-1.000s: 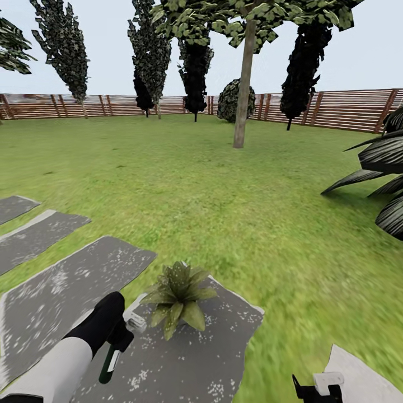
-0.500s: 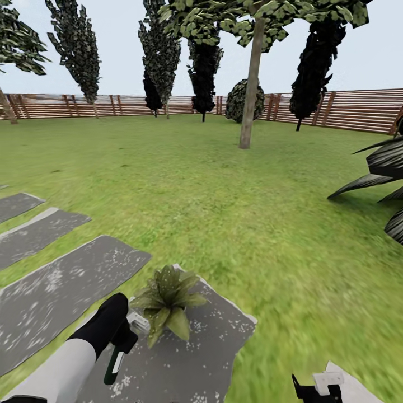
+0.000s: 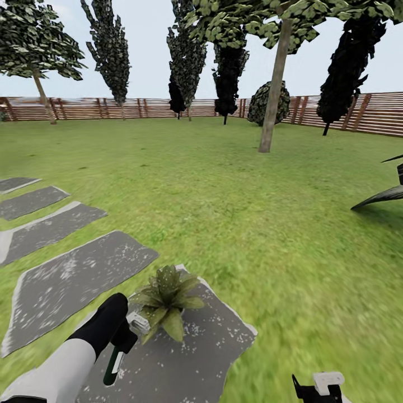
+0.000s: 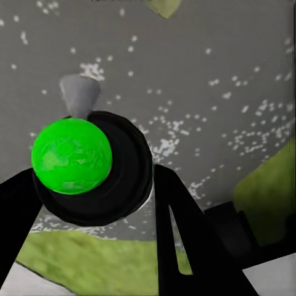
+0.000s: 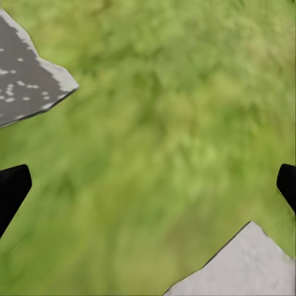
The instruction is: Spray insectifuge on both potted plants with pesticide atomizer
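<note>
My left gripper (image 3: 121, 342) is shut on the pesticide atomizer (image 3: 113, 364), a slim dark green bottle with a pale stripe. Its light grey nozzle head (image 3: 138, 323) points at one potted plant (image 3: 166, 301), a low rosette of green leaves standing on a grey stepping stone (image 3: 184, 347) right beside the nozzle. In the left wrist view the atomizer (image 4: 72, 156) shows end-on between the black fingers (image 4: 182, 234), with the grey nozzle (image 4: 80, 94) over speckled stone. My right gripper (image 5: 148, 185) hangs open over grass and also shows low in the head view (image 3: 319, 389). The second potted plant is out of view.
More stepping stones (image 3: 73, 280) run off to the left across the lawn (image 3: 235, 196). A tree trunk (image 3: 274, 95) stands ahead, with dark trees and a slatted wooden fence (image 3: 112, 107) behind. Dark striped leaves (image 3: 386, 193) reach in from the right edge.
The whole head view has swung left, so trees, fence and stones sit further right in the picture. The left gripper keeps the atomizer beside the plant; the right gripper stays open.
</note>
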